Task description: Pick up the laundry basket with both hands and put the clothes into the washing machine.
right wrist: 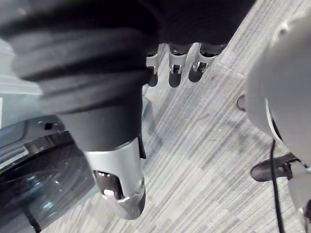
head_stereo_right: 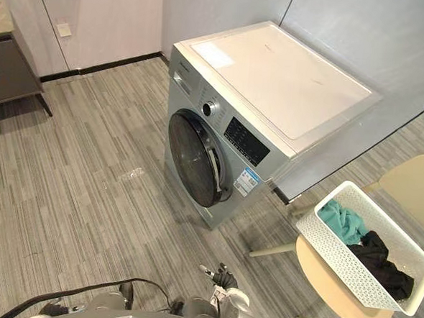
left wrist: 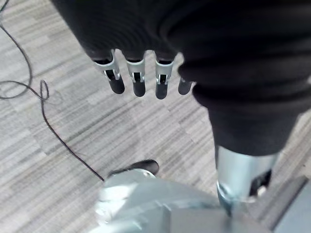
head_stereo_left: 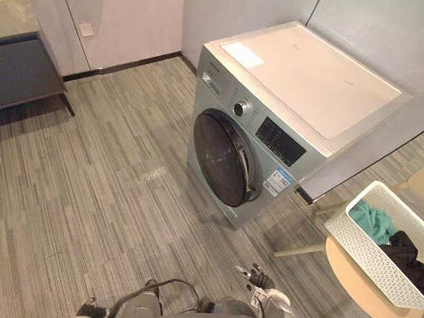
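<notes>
The washing machine [head_stereo_left: 272, 119] stands on the grey striped floor [head_stereo_left: 109, 196] against the wall, its round door [head_stereo_left: 223, 160] shut. Well to its right is a pale chair [head_stereo_left: 362, 301], and on its seat rests the white laundry basket [head_stereo_left: 375, 263], tilted a little. In it lie a teal garment [head_stereo_right: 341, 221] and a black one [head_stereo_right: 378, 263], both well below the rim.

The basket is probably light and fairly stiff, its perforated plastic walls likely to flex a little. The two short ends under the rim look like the best places to grip, one for each hand. The clothes are soft and limp and could slide if the basket tips.

The left hand [left wrist: 138, 82] hangs over the floor with fingers straight and empty. The right hand [right wrist: 176, 68] hangs near the machine's door, fingers loose, holding nothing.
</notes>
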Motion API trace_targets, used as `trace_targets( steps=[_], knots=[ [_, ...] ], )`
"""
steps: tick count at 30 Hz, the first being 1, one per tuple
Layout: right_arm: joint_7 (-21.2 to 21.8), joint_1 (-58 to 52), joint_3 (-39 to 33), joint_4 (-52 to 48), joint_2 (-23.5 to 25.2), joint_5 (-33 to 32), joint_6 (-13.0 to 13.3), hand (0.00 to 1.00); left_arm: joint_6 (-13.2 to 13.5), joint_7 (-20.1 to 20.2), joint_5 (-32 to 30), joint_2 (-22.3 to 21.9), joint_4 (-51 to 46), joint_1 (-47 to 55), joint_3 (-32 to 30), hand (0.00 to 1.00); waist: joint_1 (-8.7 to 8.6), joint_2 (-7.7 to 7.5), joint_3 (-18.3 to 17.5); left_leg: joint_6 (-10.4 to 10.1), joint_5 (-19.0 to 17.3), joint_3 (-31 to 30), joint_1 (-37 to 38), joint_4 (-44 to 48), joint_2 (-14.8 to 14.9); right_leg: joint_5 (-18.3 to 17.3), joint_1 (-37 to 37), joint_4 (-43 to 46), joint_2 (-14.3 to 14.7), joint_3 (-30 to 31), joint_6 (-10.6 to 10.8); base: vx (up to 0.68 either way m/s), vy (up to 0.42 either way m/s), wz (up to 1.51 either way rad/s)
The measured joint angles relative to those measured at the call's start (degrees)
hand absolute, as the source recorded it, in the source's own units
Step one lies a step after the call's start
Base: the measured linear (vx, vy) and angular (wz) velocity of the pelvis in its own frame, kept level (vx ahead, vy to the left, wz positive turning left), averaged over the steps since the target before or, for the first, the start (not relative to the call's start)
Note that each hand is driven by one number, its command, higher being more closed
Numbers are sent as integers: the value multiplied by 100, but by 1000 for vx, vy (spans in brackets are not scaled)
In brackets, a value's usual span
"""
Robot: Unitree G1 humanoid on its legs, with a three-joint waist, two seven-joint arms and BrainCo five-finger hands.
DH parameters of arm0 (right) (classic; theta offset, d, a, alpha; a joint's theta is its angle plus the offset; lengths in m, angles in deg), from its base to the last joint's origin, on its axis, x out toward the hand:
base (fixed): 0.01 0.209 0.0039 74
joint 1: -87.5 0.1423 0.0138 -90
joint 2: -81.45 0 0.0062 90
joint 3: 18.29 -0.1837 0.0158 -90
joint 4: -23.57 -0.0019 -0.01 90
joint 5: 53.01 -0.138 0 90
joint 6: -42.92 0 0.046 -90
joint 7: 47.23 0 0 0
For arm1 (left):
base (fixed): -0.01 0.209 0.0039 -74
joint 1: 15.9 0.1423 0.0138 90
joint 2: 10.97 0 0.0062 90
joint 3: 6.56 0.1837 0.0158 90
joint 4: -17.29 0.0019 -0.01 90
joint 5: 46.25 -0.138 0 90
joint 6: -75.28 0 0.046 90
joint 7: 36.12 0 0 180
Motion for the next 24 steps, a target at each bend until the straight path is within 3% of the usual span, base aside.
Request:
trace_targets(
  steps=[3, 5, 7, 9, 12, 13, 15, 16, 17, 19, 20, 21, 24],
  knots=[
    [-29, -49, -8, 2, -90, 0, 5, 0, 26, -9, 81, -213, -411, -196, 79, 0, -42, 230, 29, -73, 44, -114, -21, -28, -8, 3, 119, -189, 22, -167, 10, 101, -9, 20],
    [-60, -32, 63, -71, -90, 0, 5, 0, 84, -76, 223, -315, -754, -203, 467, 0, -5, 280, 33, -153, -57, -131, -85, 237, 19, -1, 205, -206, 28, -195, 17, 125, -8, 15],
    [-144, -35, 155, -398, -101, -1, 35, 0, 237, -48, 171, -483, -1021, -227, 920, 0, 33, 343, 118, -295, -190, -127, -509, 1373, 67, -28, 306, -186, 10, -189, 44, 104, 39, 12],
    [-181, -21, 338, -722, -130, -5, 67, 0, 301, -18, 81, -574, -1159, -252, 926, 0, 69, 444, 225, -320, -182, -112, -1012, 2652, 174, -155, 431, -48, -9, -149, 71, 62, 79, -1],
    [-193, 57, 561, -918, -169, -3, 134, 0, 356, -89, 126, -593, -1177, -251, 898, 0, 123, 542, 363, -408, -123, -106, -1246, 3324, 175, -379, 436, 226, -183, -28, 102, 22, 125, -16],
    [-204, 87, 556, -935, -168, -1, 129, 0, 411, -92, 152, -595, -1163, -235, 878, 0, 175, 534, 371, -284, -271, -80, -1289, 3347, 196, -365, 367, 221, -252, 59, 125, -13, 155, -33],
    [-244, 63, 577, -1152, -170, 32, 106, 0, 418, -99, 162, -587, -1095, -223, 658, 0, 177, 584, 365, -249, -551, -87, -1249, 2975, 490, -345, 245, 245, -269, 213, 163, 27, 142, -50],
    [-259, 58, 646, -1535, -173, 100, 99, 0, 412, -123, 197, -563, -981, -223, 376, 0, 148, 576, 369, -283, -569, -176, -1159, 2175, 840, -347, 25, 373, -318, 418, 250, 79, 222, -56],
    [-261, 57, 657, -1706, -183, 124, 103, 0, 410, -127, 209, -554, -949, -225, 283, 0, 132, 568, 373, -317, -544, -298, -1122, 1849, 907, -377, -72, 465, -367, 482, 309, 110, 287, -52],
    [-331, -7, 622, -2308, -448, 400, 129, 0, 395, -147, 187, -548, -747, -233, 196, 0, 41, 670, 359, -662, -208, -616, -834, 1086, 1152, -522, -234, 751, -471, 709, 603, 151, 379, -35],
    [-336, -23, 622, -2350, -466, 429, 132, 0, 394, -148, 184, -548, -730, -232, 196, 0, 41, 681, 356, -676, -176, -596, -804, 1059, 1170, -531, -230, 763, -473, 727, 623, 174, 444, -38],
    [-426, -221, 578, -2851, -449, 769, 121, 0, 367, -165, 68, -375, -561, -334, 180, 0, 31, 552, 344, -955, -111, -334, -609, 1135, 1039, -528, -97, 769, -663, 972, 865, 134, 342, -24],
    [-414, -723, 573, -3940, -180, 1022, 186, 0, 222, -200, -134, 37, -460, -326, 188, 0, 10, 170, 260, -688, -290, -67, -652, 1233, 758, -58, 74, 43, -916, 1131, 1061, 134, 317, -25]
  ],
)
